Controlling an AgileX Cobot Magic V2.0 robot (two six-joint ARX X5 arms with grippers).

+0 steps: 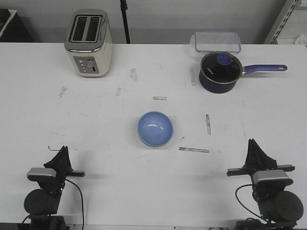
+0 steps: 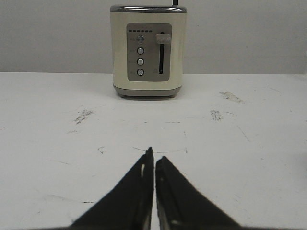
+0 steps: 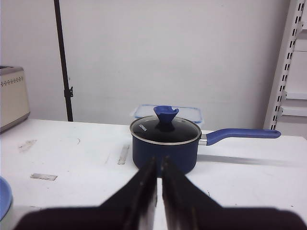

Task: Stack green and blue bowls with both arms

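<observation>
White table [image 1: 96, 124] carries toaster [image 1: 89, 44], saucepan [image 1: 219, 72], container [image 1: 217, 41], stacked bowls [image 1: 155, 129].

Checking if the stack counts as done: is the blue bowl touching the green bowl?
Touching. In the front view the blue bowl sits nested in the green bowl, only whose rim peeks out beneath.

Left gripper [image 1: 62, 150] and right gripper [image 1: 253, 143] raised above near table edge, jaws closed, holding nothing.

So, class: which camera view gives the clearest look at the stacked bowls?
The front view: the blue bowl shows whole at the table's centre, a green bowl's rim peeking beneath. The right wrist view catches only a blue edge; the left wrist view shows none.
</observation>
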